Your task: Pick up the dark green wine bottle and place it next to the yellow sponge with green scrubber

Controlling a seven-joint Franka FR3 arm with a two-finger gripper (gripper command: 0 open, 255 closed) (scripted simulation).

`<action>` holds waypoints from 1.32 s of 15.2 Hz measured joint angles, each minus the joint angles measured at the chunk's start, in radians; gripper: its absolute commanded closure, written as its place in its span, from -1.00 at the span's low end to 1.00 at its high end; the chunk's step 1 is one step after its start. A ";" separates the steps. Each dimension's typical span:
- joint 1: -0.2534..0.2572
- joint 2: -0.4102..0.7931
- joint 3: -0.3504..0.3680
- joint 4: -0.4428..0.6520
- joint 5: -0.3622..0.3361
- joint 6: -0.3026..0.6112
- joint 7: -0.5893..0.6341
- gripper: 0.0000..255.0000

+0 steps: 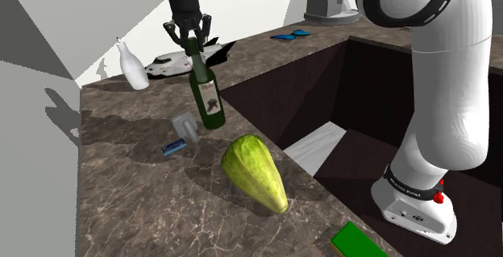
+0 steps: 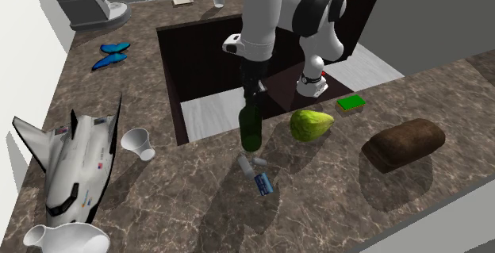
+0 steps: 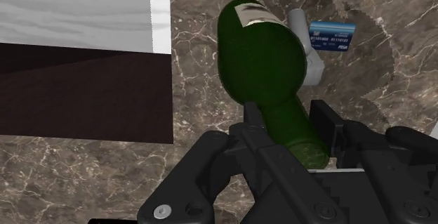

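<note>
At the shoulder view's far left stands one white vase (image 1: 133, 66), with one toy space shuttle (image 1: 181, 60) just right of it. Next comes the gripper (image 1: 191, 44), its two black fingers clamped on the neck of the single dark green wine bottle (image 1: 208, 96). The bottle hangs below them, long axis near upright and neck uppermost, over the marbled counter (image 1: 137, 207) by the sink (image 1: 371, 94). I cannot tell whether its base clears the counter. Right of it and nearer lies one yellow-green cabbage (image 1: 256, 171). Farthest right and nearest is the one sponge (image 1: 359, 243), green face up. The sponge thus lies right and near of the fingers, with the cabbage between bottle and sponge.
</note>
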 measured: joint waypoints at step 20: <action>0.000 -0.323 0.044 -0.285 0.082 -0.030 0.068 1.00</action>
